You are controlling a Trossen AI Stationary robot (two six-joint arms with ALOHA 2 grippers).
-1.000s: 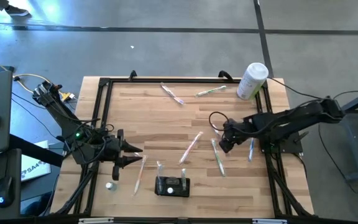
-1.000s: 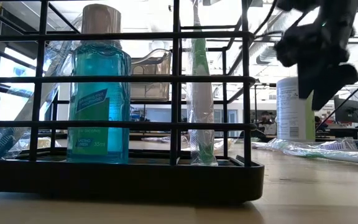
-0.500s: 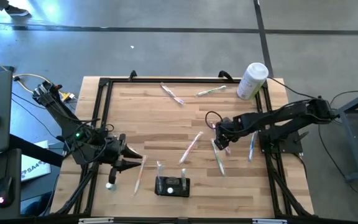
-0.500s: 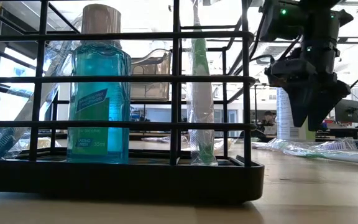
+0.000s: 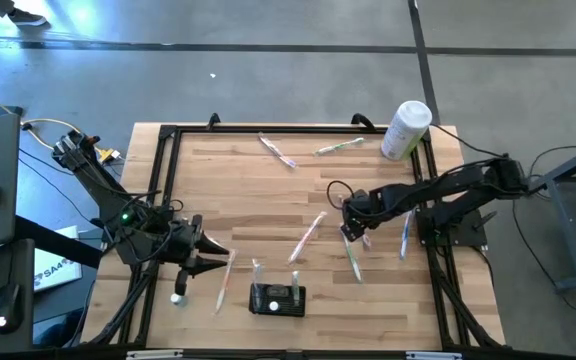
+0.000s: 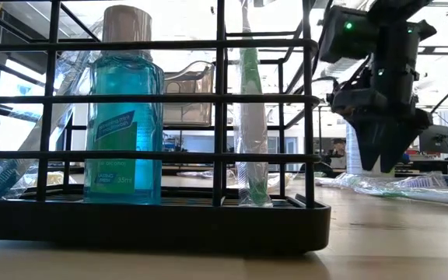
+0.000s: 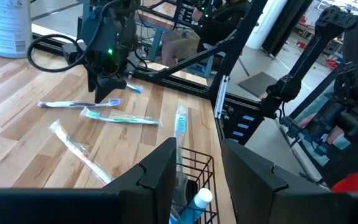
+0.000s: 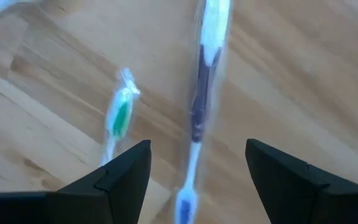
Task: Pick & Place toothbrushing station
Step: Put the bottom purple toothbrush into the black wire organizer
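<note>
The right gripper [image 5: 351, 232] hangs with fingers spread, empty, above a wrapped blue-handled toothbrush [image 8: 199, 106]. The left gripper [image 5: 222, 253], fingers apart, waits near the black wire toothbrushing station [image 5: 277, 299].

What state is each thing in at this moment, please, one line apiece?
Right gripper: open, empty, above a wrapped toothbrush.
Wrapped toothbrush: flat on the table, not held.
Left gripper: open, empty, waiting beside the station.
Toothbrushing station: upright at the table's near edge.
Mouthwash bottle: upright inside the station, capped.
White container: standing upright.
</note>
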